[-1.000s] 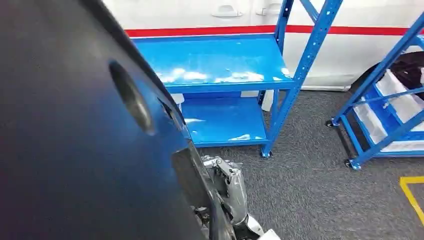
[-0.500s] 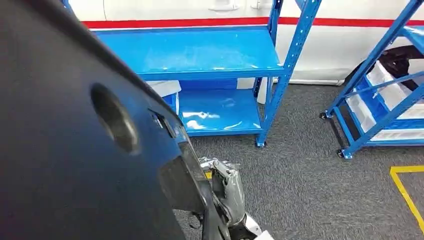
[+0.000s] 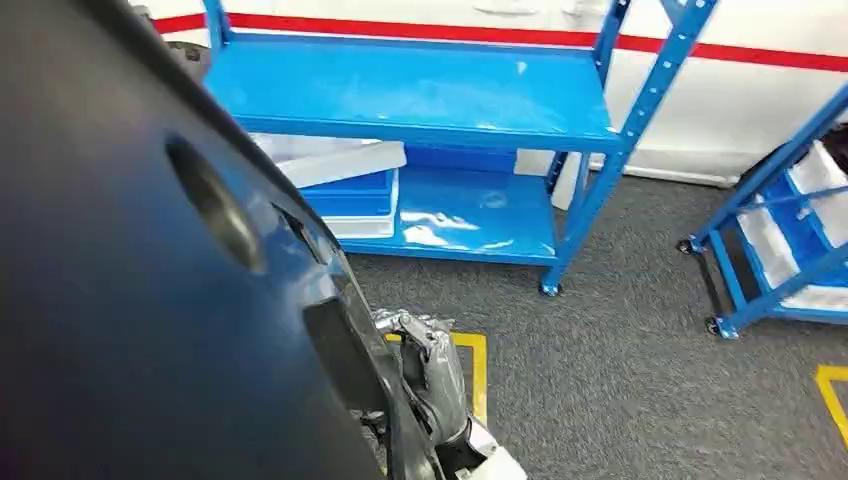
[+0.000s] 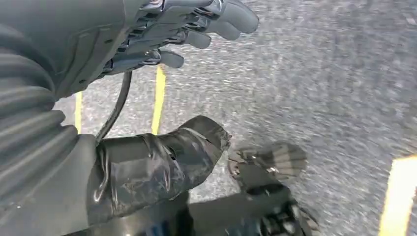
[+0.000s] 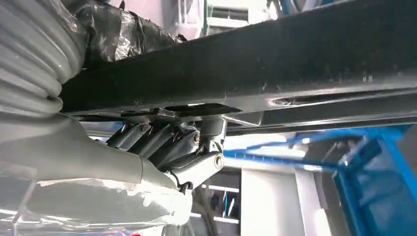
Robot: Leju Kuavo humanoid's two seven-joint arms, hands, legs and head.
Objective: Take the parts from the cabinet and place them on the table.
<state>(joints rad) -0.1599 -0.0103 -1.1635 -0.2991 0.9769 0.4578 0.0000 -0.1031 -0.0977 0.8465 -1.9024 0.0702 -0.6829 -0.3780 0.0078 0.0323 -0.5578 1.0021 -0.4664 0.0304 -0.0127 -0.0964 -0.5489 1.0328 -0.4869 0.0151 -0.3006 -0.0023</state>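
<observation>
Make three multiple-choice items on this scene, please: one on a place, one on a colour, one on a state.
1. Where do the stacked trays lie?
A. On the blue rack's lower shelf
B. On its upper shelf
C. On the floor

2. What colour is the stripe on the white surface behind the rack?
A. Green
B. Red
C. Yellow

3. What is the right hand doing?
A. Hanging free
B. Holding a white tray
C. Gripping the dark panel

Answers:
1. A: the trays sit at the left end of the lower shelf.
2. B: the stripe is red.
3. C: the right hand has its fingers against the dark panel.
</observation>
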